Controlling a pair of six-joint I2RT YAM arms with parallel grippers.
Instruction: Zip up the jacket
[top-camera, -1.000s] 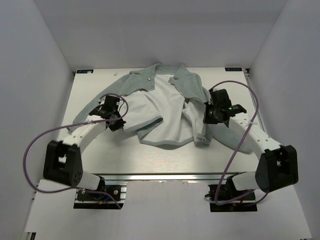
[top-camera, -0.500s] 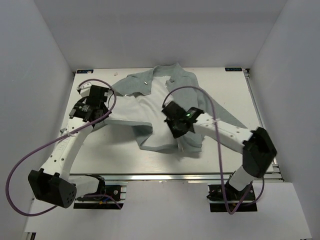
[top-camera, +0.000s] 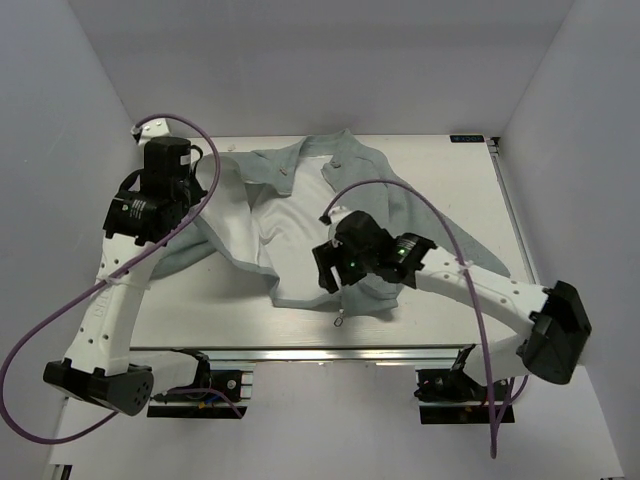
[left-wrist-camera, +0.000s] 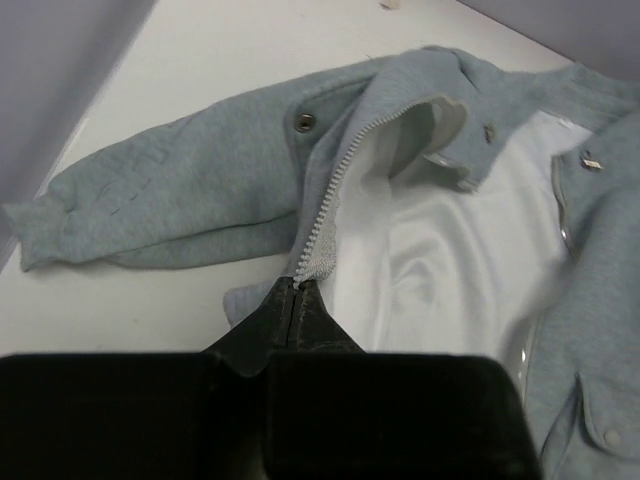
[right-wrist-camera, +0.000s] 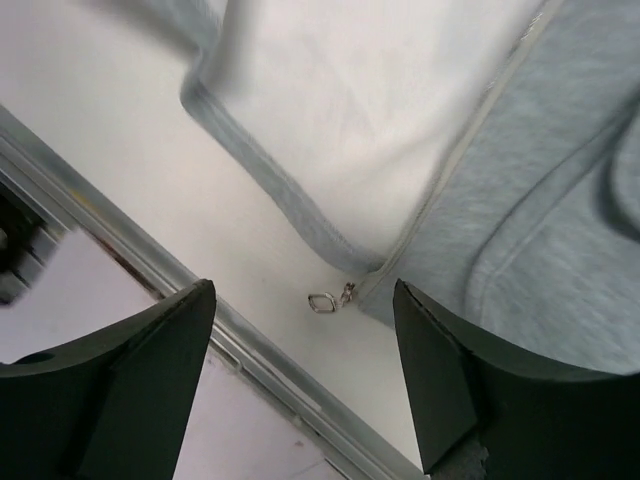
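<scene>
The jacket (top-camera: 372, 182) lies open on the table, grey-green outside, white lining up. My left gripper (top-camera: 186, 202) is raised at the back left. In the left wrist view it (left-wrist-camera: 297, 286) is shut on the lower end of the jacket's (left-wrist-camera: 200, 190) left zipper edge (left-wrist-camera: 330, 200), whose teeth run up toward the collar. My right gripper (top-camera: 335, 280) hovers open over the hem near the front edge. In the right wrist view the metal zipper pull (right-wrist-camera: 322, 300) lies on the table at the corner of the jacket (right-wrist-camera: 540, 200), between the spread fingers of the gripper (right-wrist-camera: 303, 292) and untouched.
The table's aluminium front rail (top-camera: 330, 352) (right-wrist-camera: 150, 265) runs just in front of the zipper pull. White walls close in the table (top-camera: 470, 200) on three sides. A purple cable (top-camera: 440, 215) loops over the right arm.
My left gripper has pulled its zipper edge up and toward the back left. My right gripper has swung from the right side to the hem in the middle and opened.
</scene>
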